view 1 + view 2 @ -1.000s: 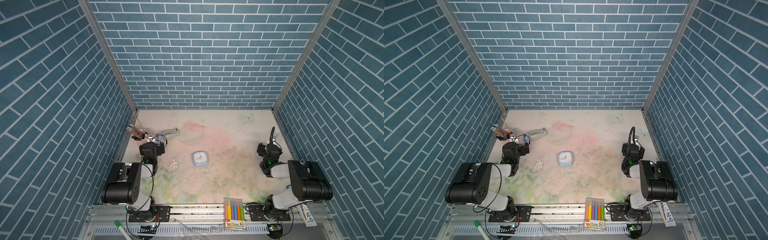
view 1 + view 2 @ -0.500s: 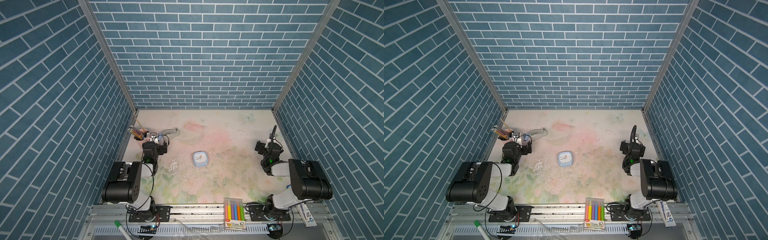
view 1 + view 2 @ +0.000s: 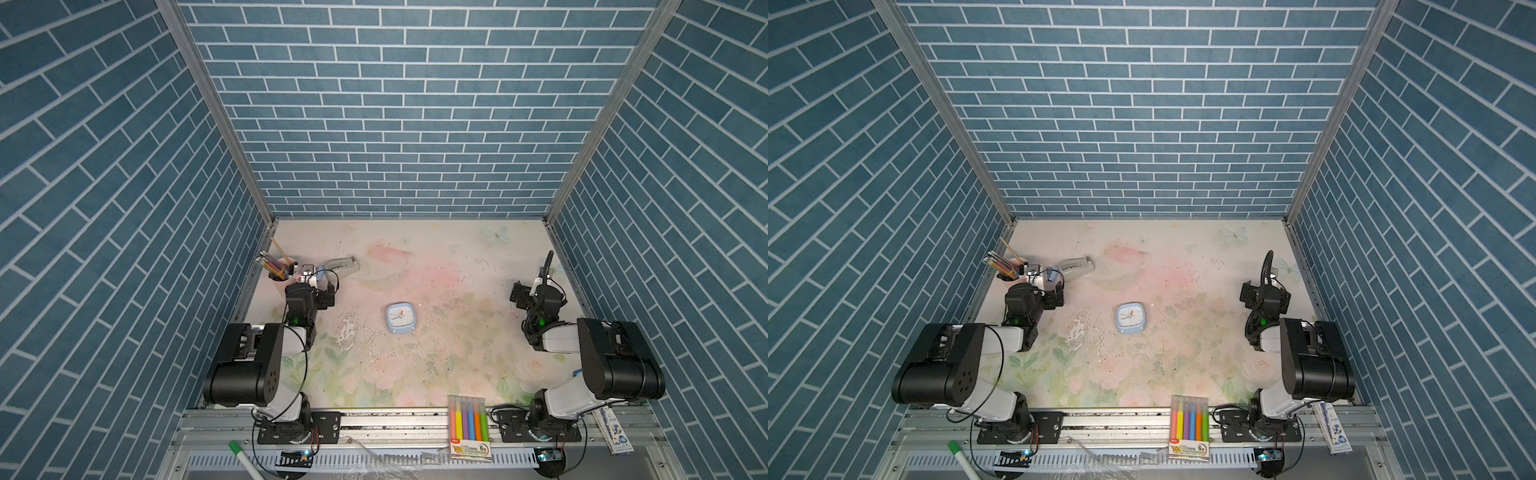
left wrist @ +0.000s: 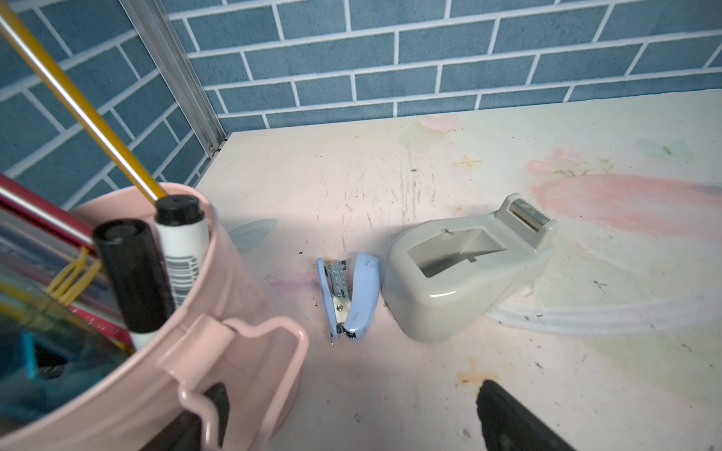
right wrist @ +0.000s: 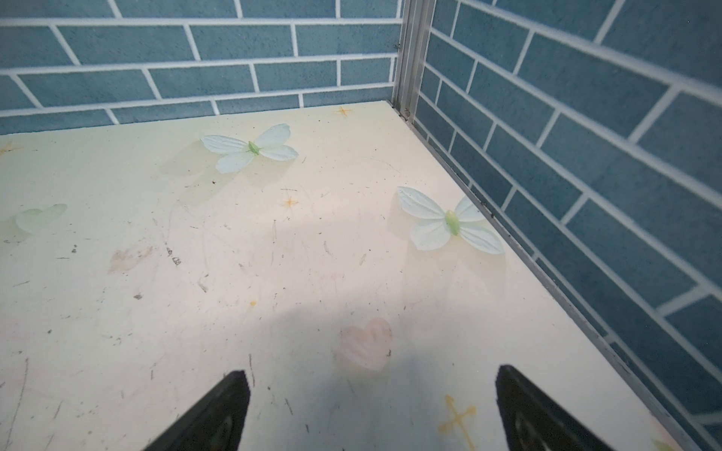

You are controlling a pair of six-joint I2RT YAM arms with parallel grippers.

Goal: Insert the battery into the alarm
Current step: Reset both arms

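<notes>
The alarm (image 3: 401, 318) (image 3: 1130, 318), a light-blue rounded-square clock, lies dial up in the middle of the table in both top views. No battery shows in any view. My left gripper (image 3: 312, 291) (image 4: 351, 421) sits low at the table's left side, far from the alarm, open, with nothing between its fingers. One finger is partly hidden behind a pink cup. At the right side, next to the wall, my right gripper (image 3: 536, 291) (image 5: 371, 410) hovers open and empty over bare table.
A pink cup (image 3: 282, 270) (image 4: 176, 312) of pencils and markers stands right beside the left gripper. Beyond it lie a blue stapler (image 4: 347, 296) and a grey tape dispenser (image 3: 343, 266) (image 4: 461, 273). A highlighter pack (image 3: 468, 424) rests on the front rail. Brick walls enclose three sides.
Both arms have shifted only slightly at their sides of the table. The alarm has not moved.
</notes>
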